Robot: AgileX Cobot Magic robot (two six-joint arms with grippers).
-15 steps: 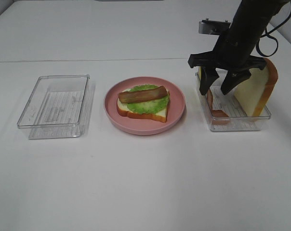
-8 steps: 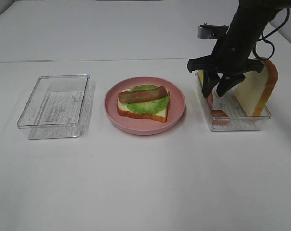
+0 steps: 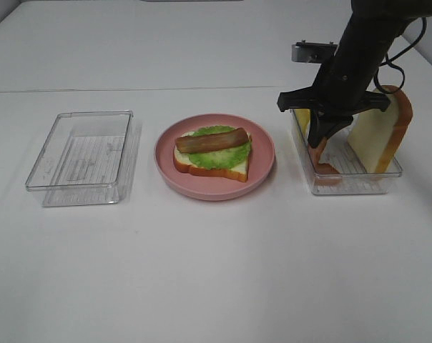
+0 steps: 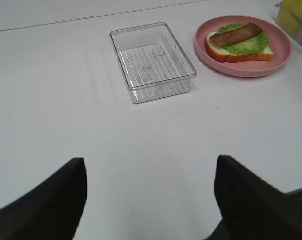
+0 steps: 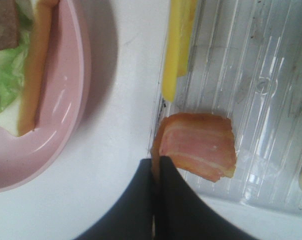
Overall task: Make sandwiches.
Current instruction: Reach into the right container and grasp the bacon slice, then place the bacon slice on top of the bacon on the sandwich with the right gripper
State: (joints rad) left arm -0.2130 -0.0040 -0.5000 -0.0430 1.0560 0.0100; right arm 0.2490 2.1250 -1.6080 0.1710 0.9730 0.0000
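My left gripper [image 4: 151, 167] hangs over bare surface [image 4: 141, 145], jaws spread wide with nothing between them. An empty clear tray [image 3: 80, 157] lies farthest left. At three o'clock of it sits the pink plate [image 3: 266, 161], carrying the half-built sandwich [image 3: 212, 164]: one bread slice, a lettuce leaf [image 3: 219, 156] on it, and a top bacon strip [image 3: 212, 139] laid across. At three o'clock of the plate stands the second clear tray [image 3: 352, 187]. My right gripper [image 3: 320, 140] reaches down into it, jaws closed on the edge of a loose bacon strip [image 5: 198, 145] against the tray's nine o'clock wall. A yellow cheese slice [image 5: 177, 45] stands on edge along that same wall, toward twelve o'clock, and an upright bread slice [image 3: 380, 132] leans at the tray's three o'clock side
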